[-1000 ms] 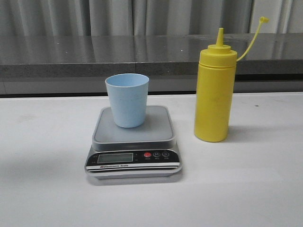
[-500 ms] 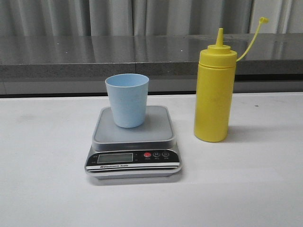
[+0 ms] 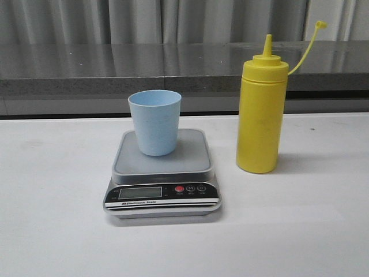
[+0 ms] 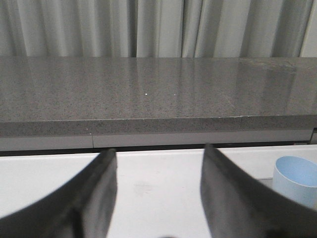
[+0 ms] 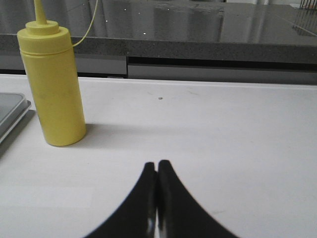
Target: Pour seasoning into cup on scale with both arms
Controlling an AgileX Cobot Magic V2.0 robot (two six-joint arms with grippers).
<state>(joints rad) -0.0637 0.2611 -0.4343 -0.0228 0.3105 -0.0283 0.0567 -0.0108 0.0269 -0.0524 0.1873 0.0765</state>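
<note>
Seasoning (image 3: 262,115) stands untouched on the counter (image 3: 311,231) beside the scale (image 3: 162,173), cup (image 3: 154,122) on it; nothing has shifted. My left tool (image 4: 158,163) is spread, right tool (image 5: 157,171) pressed together; grasping hasn't begun.

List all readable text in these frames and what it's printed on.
"Electronic Scale": white lettering on the black front panel of the scale, left side below the LCD; small, only just legible.
Button marks beside the red button on the scale: too small to read.
LCD display: no digits visible.
Seasoning bottle: no label or print seen.
Cup: plain, no text.
</note>
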